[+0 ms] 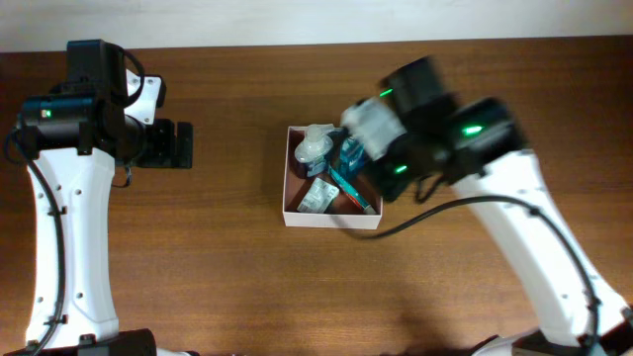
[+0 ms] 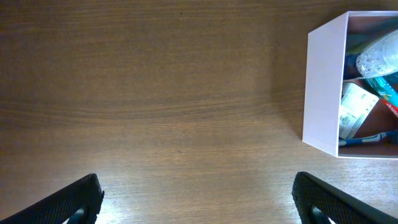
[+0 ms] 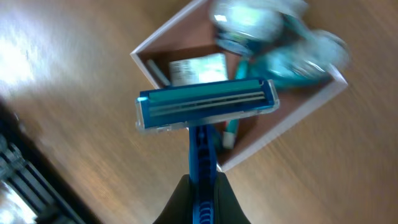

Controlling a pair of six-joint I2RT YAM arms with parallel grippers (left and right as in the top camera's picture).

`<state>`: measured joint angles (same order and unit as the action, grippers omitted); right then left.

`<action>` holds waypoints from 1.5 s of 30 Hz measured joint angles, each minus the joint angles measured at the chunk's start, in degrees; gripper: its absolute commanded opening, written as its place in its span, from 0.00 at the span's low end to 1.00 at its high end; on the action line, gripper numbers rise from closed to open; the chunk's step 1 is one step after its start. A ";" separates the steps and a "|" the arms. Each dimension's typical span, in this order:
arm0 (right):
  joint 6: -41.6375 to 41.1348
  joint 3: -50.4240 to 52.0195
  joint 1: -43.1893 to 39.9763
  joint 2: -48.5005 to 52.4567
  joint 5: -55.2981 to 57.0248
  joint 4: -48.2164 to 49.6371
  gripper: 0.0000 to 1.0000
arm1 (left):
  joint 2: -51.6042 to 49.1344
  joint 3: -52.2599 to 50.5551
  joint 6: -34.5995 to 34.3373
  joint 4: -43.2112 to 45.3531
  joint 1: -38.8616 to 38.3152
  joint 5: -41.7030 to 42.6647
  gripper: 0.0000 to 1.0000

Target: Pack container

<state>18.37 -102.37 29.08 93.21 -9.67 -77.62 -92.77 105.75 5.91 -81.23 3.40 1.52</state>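
The light in the room is even and rather soft; from above, the brown counter [image 1: 227,267] looks warm, without hard shadows. The right arm [image 1: 435,129] is smeared by motion there, with green lamps glowing on it, while the left arm [image 1: 69,198] is sharp. In the left wrist view the wood grain is crisp, and a pale glare lies low between the dark fingers [image 2: 68,202]. In the right wrist view only the blue razor [image 3: 207,104] is sharp; the container [image 3: 286,121] and bottles [image 3: 298,56] behind it are blurred, with white glare at upper left.

Brown wood-grain table [image 1: 227,277], pale strip [image 1: 297,20] beyond it.
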 measured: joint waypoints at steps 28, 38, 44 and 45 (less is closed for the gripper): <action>3.80 -3.45 3.98 12.61 4.09 -0.11 0.99 | 0.00 0.00 0.00 0.00 0.00 -0.02 1.00; -16.94 -21.31 3.98 -0.52 2.91 -11.98 0.99 | 0.00 0.00 0.02 -0.02 0.00 0.00 1.00; -21.40 -21.38 2.12 -2.95 3.87 -11.63 0.99 | 0.00 0.00 0.00 0.00 0.00 0.00 1.00; -21.79 -21.18 0.17 -3.37 4.81 -10.10 0.99 | 0.00 0.00 0.00 -0.02 0.00 0.00 1.00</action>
<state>-3.42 -123.55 29.26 89.84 -4.86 -87.72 -92.77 105.75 5.91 -81.25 3.40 1.52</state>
